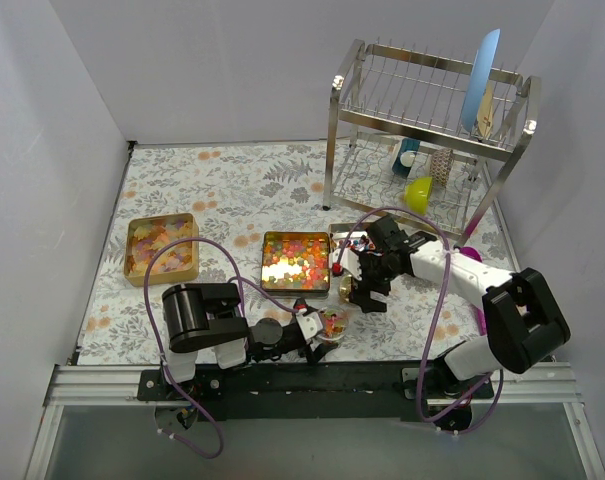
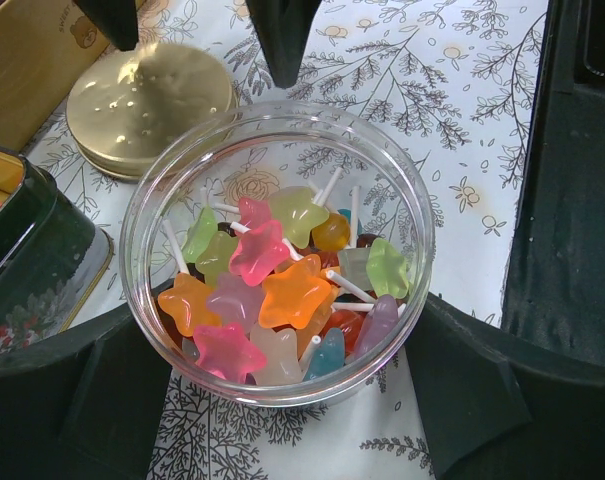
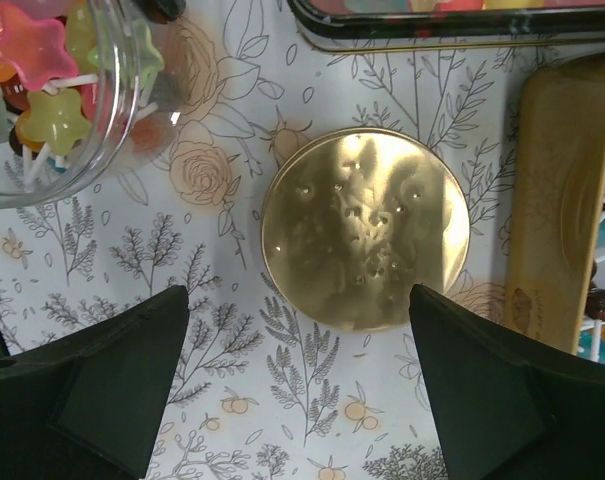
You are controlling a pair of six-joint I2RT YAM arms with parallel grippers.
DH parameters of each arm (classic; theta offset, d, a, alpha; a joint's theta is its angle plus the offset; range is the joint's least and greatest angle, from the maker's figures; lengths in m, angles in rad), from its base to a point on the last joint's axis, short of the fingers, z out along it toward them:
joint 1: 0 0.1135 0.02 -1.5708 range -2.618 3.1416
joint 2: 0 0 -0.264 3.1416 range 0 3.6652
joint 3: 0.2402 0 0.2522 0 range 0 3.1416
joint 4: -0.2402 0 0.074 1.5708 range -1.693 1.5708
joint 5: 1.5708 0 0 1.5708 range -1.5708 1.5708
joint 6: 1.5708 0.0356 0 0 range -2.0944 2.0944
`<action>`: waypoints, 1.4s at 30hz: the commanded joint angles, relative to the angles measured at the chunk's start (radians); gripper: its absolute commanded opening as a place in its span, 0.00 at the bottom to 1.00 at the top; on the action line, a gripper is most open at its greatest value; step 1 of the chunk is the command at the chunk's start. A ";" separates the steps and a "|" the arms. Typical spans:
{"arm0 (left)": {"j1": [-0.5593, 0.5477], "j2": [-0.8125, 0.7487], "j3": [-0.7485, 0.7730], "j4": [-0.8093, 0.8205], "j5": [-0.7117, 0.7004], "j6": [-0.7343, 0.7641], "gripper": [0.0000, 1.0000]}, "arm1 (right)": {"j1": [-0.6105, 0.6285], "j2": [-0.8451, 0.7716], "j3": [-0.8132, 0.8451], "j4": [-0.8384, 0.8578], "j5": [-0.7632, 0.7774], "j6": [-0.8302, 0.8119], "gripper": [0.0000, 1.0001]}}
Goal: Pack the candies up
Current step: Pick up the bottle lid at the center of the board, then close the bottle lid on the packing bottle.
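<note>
Far left, a gold tin (image 1: 162, 279) holds pale gummies (image 1: 160, 242). The centre tin (image 1: 295, 289) brims with glossy candies (image 1: 295, 258). In front of it, the left gripper (image 2: 277, 390) clamps a clear jar (image 2: 142, 205), with star-shaped candies (image 2: 292, 290) on white sticks piled inside. Beside the jar lies the gold lid (image 3: 365, 227), and the right gripper (image 3: 297, 330) hangs over it, fingers spread wide.

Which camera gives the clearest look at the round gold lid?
Right wrist: the gold lid lies whole and centred, its dents visible. Left wrist shows it obliquely at upper left, beyond the glass jar. Top external shows only a small glint under the right end effector.
</note>
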 commanded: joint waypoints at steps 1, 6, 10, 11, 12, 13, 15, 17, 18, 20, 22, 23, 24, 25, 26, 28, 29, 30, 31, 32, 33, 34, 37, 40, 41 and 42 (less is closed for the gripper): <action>-0.005 0.104 -0.048 0.243 -0.056 0.099 0.64 | -0.004 0.028 -0.002 0.081 -0.005 -0.028 0.98; -0.005 0.110 -0.044 0.243 -0.059 0.098 0.64 | -0.004 0.083 0.010 0.105 -0.012 -0.038 0.98; -0.005 0.108 -0.044 0.246 -0.062 0.096 0.64 | -0.004 0.120 0.027 0.124 -0.002 -0.038 0.98; -0.005 0.108 -0.044 0.246 -0.062 0.098 0.64 | -0.004 0.126 0.029 0.124 -0.002 -0.039 0.98; -0.005 0.108 -0.046 0.246 -0.061 0.098 0.64 | -0.004 0.131 0.029 0.130 0.000 -0.044 0.98; -0.005 0.110 -0.044 0.244 -0.062 0.096 0.64 | -0.004 0.135 0.030 0.130 0.000 -0.045 0.98; -0.005 0.110 -0.044 0.246 -0.062 0.098 0.64 | -0.004 0.146 0.033 0.129 -0.002 -0.048 0.98; -0.005 0.110 -0.043 0.244 -0.062 0.096 0.64 | -0.004 0.152 0.029 0.129 0.003 -0.050 0.98; -0.005 0.111 -0.043 0.244 -0.064 0.096 0.64 | -0.004 0.158 0.029 0.133 0.008 -0.051 0.98; -0.005 0.111 -0.044 0.243 -0.061 0.093 0.64 | -0.004 0.168 0.023 0.132 0.017 -0.056 0.98; -0.005 0.111 -0.041 0.241 -0.061 0.092 0.65 | -0.004 0.171 0.020 0.125 0.021 -0.070 0.98; -0.005 0.111 -0.041 0.239 -0.061 0.092 0.64 | -0.004 0.165 0.012 0.122 0.023 -0.073 0.98; -0.005 0.111 -0.041 0.239 -0.059 0.092 0.64 | -0.004 0.160 0.009 0.122 0.026 -0.073 0.98; -0.005 0.111 -0.044 0.239 -0.059 0.093 0.64 | -0.004 0.154 0.009 0.112 0.031 -0.079 0.92; -0.005 0.110 -0.044 0.241 -0.056 0.092 0.64 | -0.004 0.131 0.009 0.110 0.034 -0.076 0.89; -0.005 0.110 -0.044 0.239 -0.058 0.092 0.65 | -0.004 0.093 0.009 0.099 0.035 -0.067 0.86; -0.005 0.110 -0.043 0.235 -0.058 0.092 0.64 | -0.004 0.044 0.010 0.090 0.029 -0.058 0.86; -0.005 0.108 -0.043 0.233 -0.058 0.090 0.64 | -0.004 0.019 0.026 0.076 0.017 -0.056 0.85; -0.005 0.111 -0.041 0.235 -0.059 0.092 0.64 | -0.004 -0.002 0.039 0.060 -0.015 -0.051 0.85; -0.005 0.111 -0.043 0.235 -0.058 0.092 0.64 | -0.004 -0.036 0.053 0.012 -0.037 -0.044 0.85; -0.005 0.113 -0.040 0.235 -0.058 0.093 0.64 | -0.002 -0.048 0.090 -0.014 -0.058 -0.041 0.85; -0.005 0.113 -0.040 0.235 -0.058 0.093 0.64 | 0.007 -0.059 0.104 -0.038 -0.087 -0.038 0.85; -0.005 0.118 -0.038 0.230 -0.061 0.093 0.65 | 0.057 -0.079 0.136 -0.100 -0.106 -0.028 0.85; -0.005 0.119 -0.035 0.230 -0.070 0.092 0.65 | 0.137 -0.096 0.115 -0.106 -0.097 -0.036 0.86; -0.005 0.119 -0.035 0.233 -0.075 0.095 0.65 | 0.154 -0.101 0.109 -0.103 -0.098 -0.038 0.86; -0.005 0.119 -0.035 0.235 -0.076 0.096 0.65 | 0.173 -0.102 0.102 -0.100 -0.097 -0.039 0.86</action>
